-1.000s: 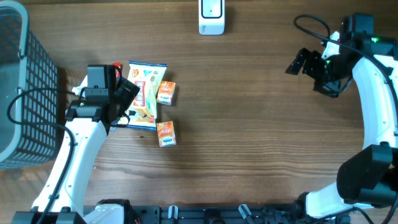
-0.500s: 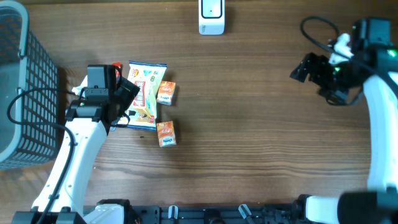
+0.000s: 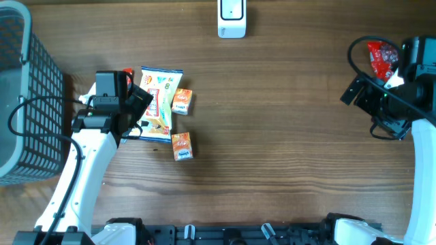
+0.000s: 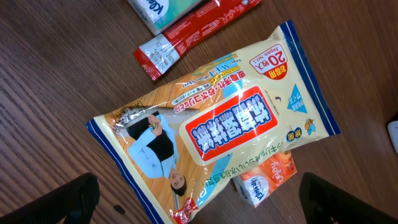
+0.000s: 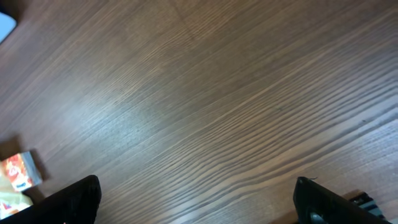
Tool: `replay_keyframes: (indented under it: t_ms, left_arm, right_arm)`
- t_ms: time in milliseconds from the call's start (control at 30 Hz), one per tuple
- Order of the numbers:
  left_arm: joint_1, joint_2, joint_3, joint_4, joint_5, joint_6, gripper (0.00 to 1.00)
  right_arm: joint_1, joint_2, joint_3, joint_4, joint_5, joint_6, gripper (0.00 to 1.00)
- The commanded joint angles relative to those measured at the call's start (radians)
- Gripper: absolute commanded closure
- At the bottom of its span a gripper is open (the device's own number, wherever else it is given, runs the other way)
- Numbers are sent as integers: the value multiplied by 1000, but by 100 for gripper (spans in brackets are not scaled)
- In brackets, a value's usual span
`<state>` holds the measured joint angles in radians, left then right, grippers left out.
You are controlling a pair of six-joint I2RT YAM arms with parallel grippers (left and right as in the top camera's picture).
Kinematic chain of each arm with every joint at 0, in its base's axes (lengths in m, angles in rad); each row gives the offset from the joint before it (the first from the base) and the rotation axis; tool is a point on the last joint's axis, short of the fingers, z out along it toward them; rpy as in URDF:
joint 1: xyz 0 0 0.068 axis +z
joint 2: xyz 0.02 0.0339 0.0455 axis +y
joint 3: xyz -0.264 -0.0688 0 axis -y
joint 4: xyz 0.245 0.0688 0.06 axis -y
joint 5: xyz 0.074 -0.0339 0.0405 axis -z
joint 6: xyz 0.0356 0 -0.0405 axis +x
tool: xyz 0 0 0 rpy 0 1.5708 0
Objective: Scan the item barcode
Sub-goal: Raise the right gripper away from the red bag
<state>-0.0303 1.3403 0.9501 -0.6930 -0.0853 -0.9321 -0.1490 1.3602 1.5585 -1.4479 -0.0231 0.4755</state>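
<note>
Our left end effector [image 4: 208, 202] hangs wide open above the wet-wipes packet [image 4: 211, 130], which lies flat on the tabletop [image 4: 50, 81]. The right end effector [image 5: 199, 202] is open and empty. We should pinch the packet by one edge, keeping its faces clear for the scanner [image 3: 231, 18].

Looked down on a dark wood-grain table [image 3: 286, 136]. Found a wire basket [image 3: 20, 102] at its left edge and a white scanner [image 3: 231, 18] at the far edge. Found a wipes pack [image 3: 160, 102] flat left of centre, a red stick sachet [image 4: 193, 34] just beside it, a small orange box [image 3: 182, 101] against its right side, a second orange box [image 3: 182, 145] by its near corner. Found a red packet [image 3: 381, 58] well apart, near the right edge.
</note>
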Motion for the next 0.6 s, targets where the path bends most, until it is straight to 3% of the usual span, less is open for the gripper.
replay_keyframes:
  t_ms: [0,567]
  left_arm:
    - [6,-13,-5,0,-17,12,0]
    - [6,-13,-5,0,-17,12,0]
  right_arm:
    - [4,-4,-2,-14,31,20,0]
    - [4,-4,-2,-37,24,24,0]
